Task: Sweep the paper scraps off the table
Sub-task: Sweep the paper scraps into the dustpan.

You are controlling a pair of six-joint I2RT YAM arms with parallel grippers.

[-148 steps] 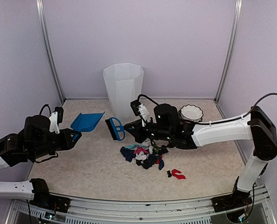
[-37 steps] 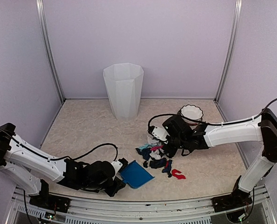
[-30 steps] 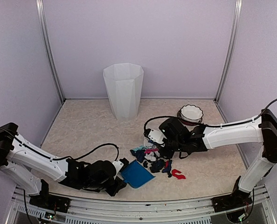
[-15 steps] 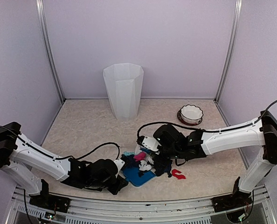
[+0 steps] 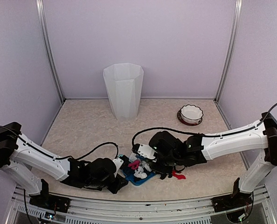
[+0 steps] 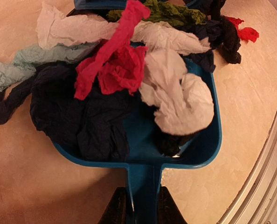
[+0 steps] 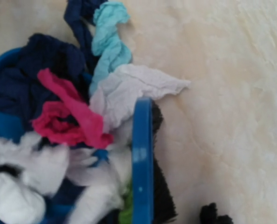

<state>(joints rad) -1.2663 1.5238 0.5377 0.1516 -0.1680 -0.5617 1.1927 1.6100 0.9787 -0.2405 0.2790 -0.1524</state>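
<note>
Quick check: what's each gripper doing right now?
Left gripper: closed on the dustpan handle.
Right gripper: closed, holding the brush.

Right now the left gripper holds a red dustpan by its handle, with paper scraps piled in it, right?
Not quite: the dustpan is blue, not red, as the left wrist view shows. The left gripper does hold its handle, with paper scraps piled in it.

open across the back of the table (image 5: 82,123), save for the tall white bin (image 5: 123,91) at back centre and the bowl (image 5: 190,114) back right. crowded at front centre: dustpan (image 6: 212,140) heaped with paper scraps (image 6: 115,70), left gripper (image 6: 138,207) clamped on its handle, brush (image 7: 142,154) and right arm (image 5: 222,140) reaching in from the right.
</note>
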